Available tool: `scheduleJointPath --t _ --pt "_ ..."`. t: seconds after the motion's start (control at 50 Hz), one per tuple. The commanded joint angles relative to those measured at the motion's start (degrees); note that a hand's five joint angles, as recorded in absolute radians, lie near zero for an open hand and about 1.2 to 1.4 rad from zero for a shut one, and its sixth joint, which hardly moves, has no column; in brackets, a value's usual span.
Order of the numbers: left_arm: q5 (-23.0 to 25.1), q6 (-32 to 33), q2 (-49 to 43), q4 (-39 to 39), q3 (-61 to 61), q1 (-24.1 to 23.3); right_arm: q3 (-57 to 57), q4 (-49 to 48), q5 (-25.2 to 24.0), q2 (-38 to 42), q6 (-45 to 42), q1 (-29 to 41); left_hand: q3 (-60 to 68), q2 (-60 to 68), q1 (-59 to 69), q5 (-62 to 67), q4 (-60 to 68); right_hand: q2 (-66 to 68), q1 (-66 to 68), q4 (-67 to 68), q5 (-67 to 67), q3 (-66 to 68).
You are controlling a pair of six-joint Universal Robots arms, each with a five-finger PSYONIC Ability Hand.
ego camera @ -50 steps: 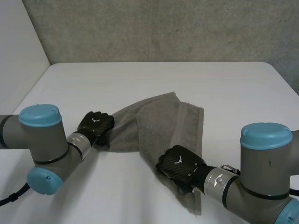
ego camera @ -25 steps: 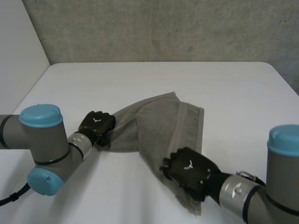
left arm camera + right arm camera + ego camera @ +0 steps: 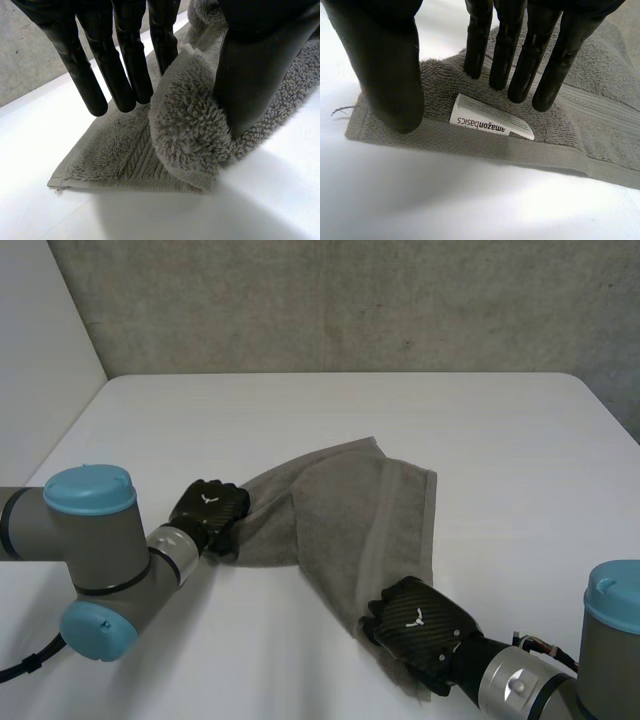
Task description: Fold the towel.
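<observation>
Right hand [image 3: 418, 625] has drawn back toward the robot along the towel [image 3: 340, 510] since a second ago, with the right arm [image 3: 610, 640] now further out at the view's edge. Left hand [image 3: 208, 512] is unchanged in position.

White table [image 3: 300, 410]: carries the grey towel near its middle. The towel lies rumpled and partly doubled over. One end is bunched at the left hand and the other end runs beneath the right hand, so the near corner is partly covered in the head view.

Left arm [image 3: 90, 540]: reaches in from the table's left side.

Left hand: closed on the towel's left end. In its wrist view a fold of pile is squeezed between the thumb [image 3: 250, 75] and the fingers [image 3: 125, 70]. A flat corner [image 3: 57, 181] lies free beyond the fingertips.

Right hand: released, with fingers [image 3: 520, 55] straight over the towel's hemmed edge and thumb [image 3: 390, 75] over its corner. Contact with the cloth cannot be confirmed.

White label [image 3: 490, 123]: lies on the towel below those fingertips. A loose thread [image 3: 340, 111] trails from the corner.
</observation>
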Motion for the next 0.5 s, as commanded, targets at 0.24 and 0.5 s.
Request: scheduleJointPath --t 0.24,0.5 --pt "0.0 -0.08 0.09 0.0 -0.09 -0.01 -0.12 -0.24 0.01 0.93 0.06 0.43 0.61 0.11 1.49 0.91 0.21 9.76 9.54 9.81 9.88 9.82" --pt "0.17 -0.87 1.75 -0.61 -0.09 -0.1 -0.82 -0.16 0.01 0.93 0.5 0.6 8.3 7.79 9.18 8.59 7.89 39.47 39.26 39.53 39.59 39.54"
